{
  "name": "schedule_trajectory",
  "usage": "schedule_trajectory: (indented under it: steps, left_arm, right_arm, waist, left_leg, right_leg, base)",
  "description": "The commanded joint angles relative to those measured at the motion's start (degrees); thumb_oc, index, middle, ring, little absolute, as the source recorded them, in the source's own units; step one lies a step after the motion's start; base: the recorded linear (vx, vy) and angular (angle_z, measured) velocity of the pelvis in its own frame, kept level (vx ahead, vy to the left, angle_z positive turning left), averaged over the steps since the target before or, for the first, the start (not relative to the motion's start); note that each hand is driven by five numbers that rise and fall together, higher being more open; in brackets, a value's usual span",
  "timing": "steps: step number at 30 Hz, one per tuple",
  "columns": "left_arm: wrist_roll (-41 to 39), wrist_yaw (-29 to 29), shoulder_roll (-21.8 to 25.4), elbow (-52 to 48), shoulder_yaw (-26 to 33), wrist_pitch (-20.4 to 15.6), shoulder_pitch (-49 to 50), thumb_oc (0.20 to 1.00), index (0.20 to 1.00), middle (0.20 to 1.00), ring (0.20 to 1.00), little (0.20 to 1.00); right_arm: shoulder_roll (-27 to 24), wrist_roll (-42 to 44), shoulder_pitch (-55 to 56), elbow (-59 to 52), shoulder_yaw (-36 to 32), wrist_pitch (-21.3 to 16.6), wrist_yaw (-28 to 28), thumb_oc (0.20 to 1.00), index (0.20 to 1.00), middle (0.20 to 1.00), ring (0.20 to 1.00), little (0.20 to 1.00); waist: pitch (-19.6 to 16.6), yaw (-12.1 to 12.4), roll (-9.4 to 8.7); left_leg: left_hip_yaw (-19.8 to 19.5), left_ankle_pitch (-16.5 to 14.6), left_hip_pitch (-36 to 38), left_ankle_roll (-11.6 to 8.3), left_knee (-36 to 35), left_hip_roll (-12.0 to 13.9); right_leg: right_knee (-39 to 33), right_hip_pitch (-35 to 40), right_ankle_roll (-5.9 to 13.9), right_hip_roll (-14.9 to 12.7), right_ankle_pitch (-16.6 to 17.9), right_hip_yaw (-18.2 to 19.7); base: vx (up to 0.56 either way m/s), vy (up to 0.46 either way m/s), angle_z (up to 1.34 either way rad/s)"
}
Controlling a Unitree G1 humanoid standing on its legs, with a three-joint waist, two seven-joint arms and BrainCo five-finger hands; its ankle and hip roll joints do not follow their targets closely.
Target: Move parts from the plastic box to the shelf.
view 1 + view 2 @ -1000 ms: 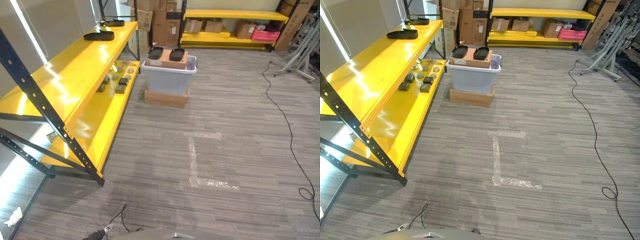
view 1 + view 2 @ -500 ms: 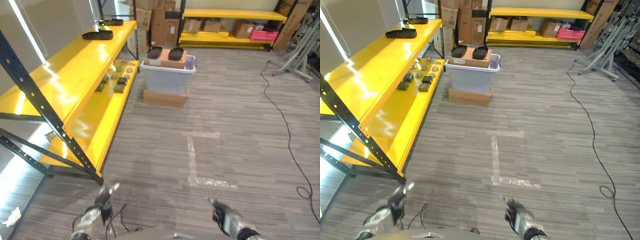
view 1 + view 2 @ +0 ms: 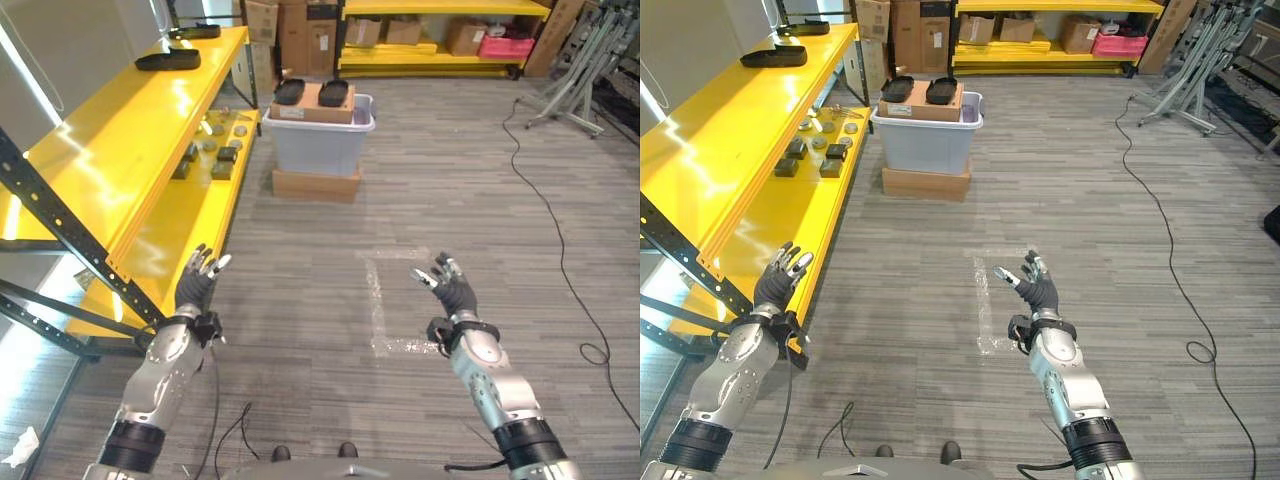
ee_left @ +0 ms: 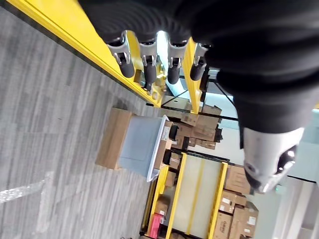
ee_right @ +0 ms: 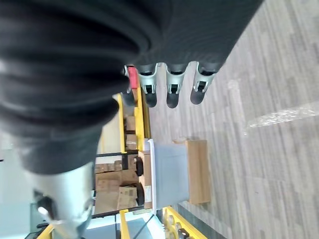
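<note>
1. The translucent grey plastic box sits on a flat brown cardboard carton on the grey striped carpet floor, just off the far end of the yellow steel shelf. That spot probably keeps each carry short.
2. A brown cardboard slab lies across the box's top and carries two black oval trays, still waiting to be moved.
3. Two more black trays rest at the far end of the shelf's upper level, one of them the black tray. Small dark blocks and grey discs lie near the far end of its lower level.
4. The left hand and right hand hover over the floor, well short of the box. Their fingers are spread straight and hold nothing, apparently ready to reach.
5. Half a second ago both hands were low at the view's bottom edge; now they are raised forward, and the view has tipped slightly down and turned right.
</note>
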Motion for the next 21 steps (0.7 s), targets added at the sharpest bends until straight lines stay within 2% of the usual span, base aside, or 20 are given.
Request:
schedule_trajectory:
  steps: [1, 4, 7, 9, 15, 19, 21]
  left_arm:
    - [0.26, 1.12, 2.43, -1.34, 2.23, -3.66, -2.52, 1.0, 1.0, 1.0, 1.0, 1.0]
    - [1.52, 1.47, 2.89, -4.59, 3.58, -4.11, -1.89, 1.0, 1.0, 1.0, 1.0, 1.0]
    - [2.92, 0.08, 3.52, -7.59, 5.18, -3.85, -0.55, 1.0, 1.0, 1.0, 1.0, 1.0]
    - [2.41, -0.44, 3.51, -9.29, 5.6, -3.14, 0.24, 1.0, 1.0, 1.0, 1.0, 1.0]
    - [0.23, 1.04, 3.42, -9.9, 5.33, -2.78, 0.8, 1.0, 1.0, 1.0, 1.0, 1.0]
    - [0.3, 1.72, 3.77, -9.16, 4.7, -3.88, 0.09, 1.0, 1.0, 1.0, 1.0, 1.0]
    - [1.31, 2.86, 4.13, -8.65, 4.09, -3.86, -1.38, 1.0, 1.0, 1.0, 1.0, 1.0]
  right_arm:
    - [-1.62, -4.46, -1.89, -6.04, -0.77, -7.73, 0.28, 1.0, 1.0, 1.0, 1.0, 1.0]
    - [-1.71, -3.29, -1.47, -10.01, -1.36, -7.38, 1.02, 1.0, 1.0, 1.0, 1.0, 1.0]
    - [-2.28, -2.32, -0.04, -11.02, -1.56, -4.04, 2.09, 1.0, 1.0, 1.0, 1.0, 1.0]
    - [-1.94, -0.53, 0.56, -10.87, -1.55, -3.08, 2.7, 1.0, 1.0, 1.0, 1.0, 1.0]
    - [-1.46, 2.58, 0.17, -10.25, -0.3, -2.02, 2.71, 1.0, 1.0, 1.0, 1.0, 1.0]
    - [-0.72, 4.43, -0.83, -8.73, 1.3, -1.62, 2.23, 1.0, 1.0, 1.0, 1.0, 1.0]
    - [0.09, 5.23, -1.95, -7.08, 2.41, -2.23, 1.65, 1.0, 1.0, 1.0, 1.0, 1.0]
  waist:
    - [-2.6, 0.41, -1.57]
    - [-2.55, 0.65, -1.64]
    - [-2.45, 0.75, -1.74]
    - [-2.48, 0.88, -1.73]
    - [-2.08, 1.23, -1.7]
    - [-1.53, 1.28, -1.13]
    - [0.17, 1.07, -0.35]
  left_leg:
    - [-2.15, -0.06, -1.95, 1.07, -0.49, -2.6]
    - [-2.37, -0.13, -1.96, 0.99, -0.49, -2.75]
    - [-2.38, -0.15, -1.75, 0.91, -0.49, -2.77]
    - [-2.47, -0.16, -1.72, 0.91, -0.49, -2.87]
    - [-2.8, -0.37, -1.44, 1.44, -0.49, -3.73]
    - [-3.28, -0.41, -1.44, 2.48, -0.49, -4.56]
    - [-3.71, -0.43, -1.77, 4.04, 0.48, -5.35]
  right_leg:
    - [0.11, 0.77, 2.78, -0.76, 0.08, -2.03]
    - [0.11, 0.86, 2.9, -0.8, -0.01, -2.1]
    - [0.11, 1.04, 2.93, -1.0, -0.11, -2.28]
    - [0.11, 1.0, 3.0, -1.11, -0.09, -2.21]
    - [0.11, 1.13, 3.29, -1.68, 0.22, -1.81]
    - [3.5, -0.22, 3.54, -2.47, -0.65, -0.86]
    - [11.24, -3.21, 3.95, -3.54, -1.48, -0.07]
  base:
    - [0.03, 0.019, -0.04]
    - [0.04, 0.027, -0.01]
    - [0.03, 0.028, 0.01]
    - [0.04, 0.054, 0.01]
    - [0.05, 0.078, -0.03]
    - [0.05, 0.14, -0.08]
    - [0.03, 0.21, -0.1]
